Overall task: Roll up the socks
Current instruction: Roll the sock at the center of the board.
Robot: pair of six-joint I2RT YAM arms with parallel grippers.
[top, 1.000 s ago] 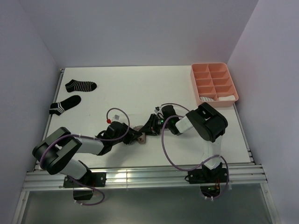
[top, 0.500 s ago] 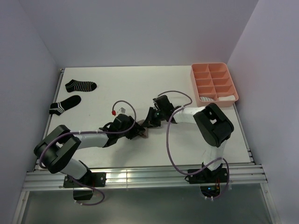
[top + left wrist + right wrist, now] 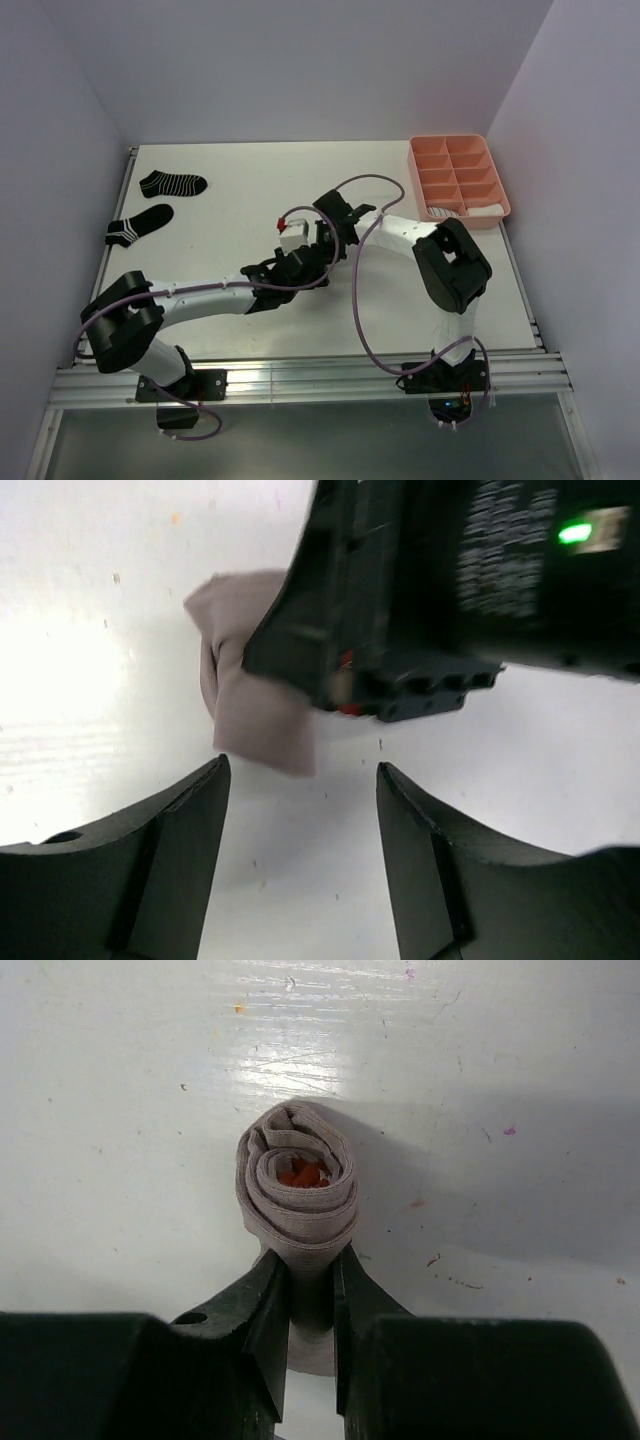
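Observation:
The taupe sock is rolled into a tight coil with red showing at its core. My right gripper is shut around its middle, just above the white table. In the left wrist view the taupe sock sticks out from under the right gripper's black body, just beyond my open, empty left gripper. In the top view both grippers meet mid-table, the left and the right, and they hide the sock. Two black white-striped socks lie flat at the far left.
A pink compartment tray stands at the far right, with white socks in its near compartments. Purple cables loop over both arms. Walls close in the table at the left, back and right.
Both grippers have moved away from the near edge toward mid-table. The right gripper carried the rolled taupe sock with it, and the left gripper followed close behind.

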